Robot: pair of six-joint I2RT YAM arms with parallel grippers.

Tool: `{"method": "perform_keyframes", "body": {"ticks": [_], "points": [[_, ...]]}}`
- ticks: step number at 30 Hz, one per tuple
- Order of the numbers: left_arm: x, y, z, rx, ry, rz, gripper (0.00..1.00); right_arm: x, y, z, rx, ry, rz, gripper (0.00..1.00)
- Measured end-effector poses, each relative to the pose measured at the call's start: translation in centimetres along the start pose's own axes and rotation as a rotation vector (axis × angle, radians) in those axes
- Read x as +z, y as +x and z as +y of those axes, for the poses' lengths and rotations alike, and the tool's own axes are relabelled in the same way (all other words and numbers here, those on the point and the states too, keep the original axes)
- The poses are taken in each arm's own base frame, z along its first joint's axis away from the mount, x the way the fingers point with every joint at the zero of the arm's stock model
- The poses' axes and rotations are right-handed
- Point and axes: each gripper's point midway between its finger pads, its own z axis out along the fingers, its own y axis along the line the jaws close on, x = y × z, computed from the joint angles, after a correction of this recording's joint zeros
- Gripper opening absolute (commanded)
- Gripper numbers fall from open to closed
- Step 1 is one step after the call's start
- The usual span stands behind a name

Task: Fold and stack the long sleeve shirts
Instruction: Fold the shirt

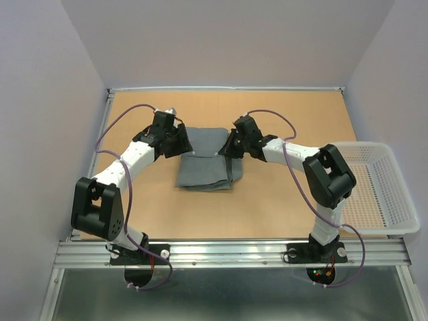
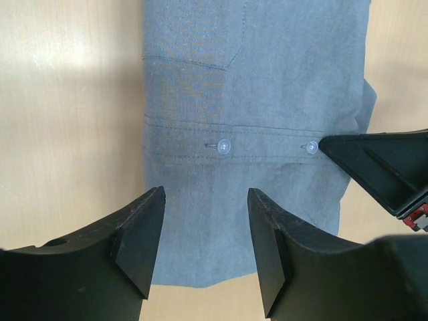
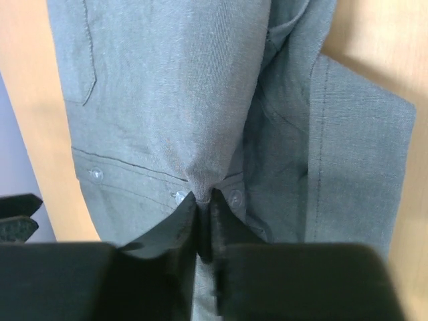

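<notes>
One grey long sleeve shirt [image 1: 204,164] lies folded into a compact rectangle near the middle of the table. In the left wrist view its button placket and pale buttons [image 2: 224,145] show on the shirt [image 2: 267,80]. My left gripper [image 2: 206,221] hovers open over the shirt's left edge [image 1: 175,142], nothing between its fingers. My right gripper [image 3: 206,200] is at the shirt's right edge [image 1: 232,146], shut on a pinched fold of the grey shirt [image 3: 174,87], which rises in a tent from the jaws. The right finger [image 2: 374,160] shows at the edge of the left wrist view.
A white mesh plastic basket [image 1: 381,190] sits at the table's right edge beside the right arm. Grey walls stand close on the left, back and right. A metal rail [image 1: 227,251] runs along the near edge by the arm bases.
</notes>
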Motion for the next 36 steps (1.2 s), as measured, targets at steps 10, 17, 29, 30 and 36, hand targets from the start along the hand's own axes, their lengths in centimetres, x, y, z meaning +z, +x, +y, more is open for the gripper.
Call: {"method": "perform_keyframes", "body": {"ticks": [10,17,29,30,36], "points": [[0.3,-0.2,-1.5,0.005,0.079,0.003,0.62,-1.8,-0.5,1.0,-0.025,-0.043,-0.022,0.01],[1.4,0.0,-2.4,0.001,0.133,0.017,0.61,-1.3,2.0,-2.3,-0.005,0.011,0.032,0.01],[4.0,2.0,-2.1,-0.056,0.162,0.057,0.59,-2.1,0.9,-3.3,-0.015,-0.007,0.015,0.01],[4.1,2.5,-1.9,-0.067,0.163,0.067,0.59,-2.0,1.0,-3.8,-0.011,-0.003,0.017,0.01],[4.3,2.5,-2.4,-0.092,0.193,0.059,0.59,-1.6,1.4,-6.0,0.006,0.012,0.030,0.01]]}}
